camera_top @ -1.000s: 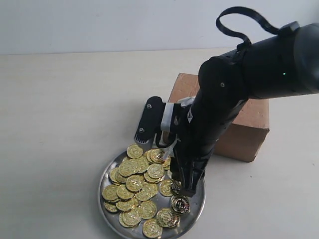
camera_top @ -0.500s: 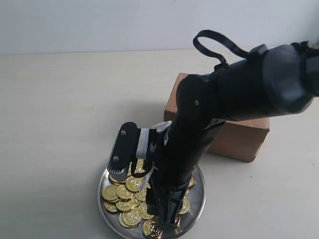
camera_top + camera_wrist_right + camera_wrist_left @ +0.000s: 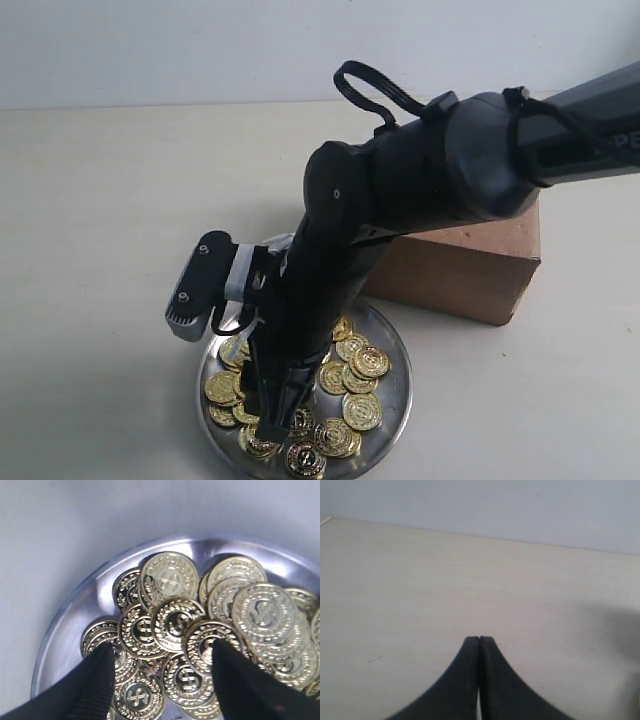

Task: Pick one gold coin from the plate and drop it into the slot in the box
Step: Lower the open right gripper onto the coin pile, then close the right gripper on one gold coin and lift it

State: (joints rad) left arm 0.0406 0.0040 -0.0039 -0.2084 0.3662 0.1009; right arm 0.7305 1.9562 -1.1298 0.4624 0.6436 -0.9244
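Right gripper [image 3: 162,650]: spread wide, low over the heaped gold coins [image 3: 172,622], clasping nothing. Left gripper [image 3: 479,641]: pressed together, nothing seen between, above bare table [image 3: 420,580]. Plate [image 3: 400,385] at the near middle, coins piled inside; box [image 3: 470,270] just beyond, toward the far right. Slot: hidden behind the arm. Judged early: no coin picked or carried; grasp, lift, carry to box and drop all left. Counted: one plate, one box, two grippers; coins overlapping and partly covered, well over a dozen, exact number impossible to tell.
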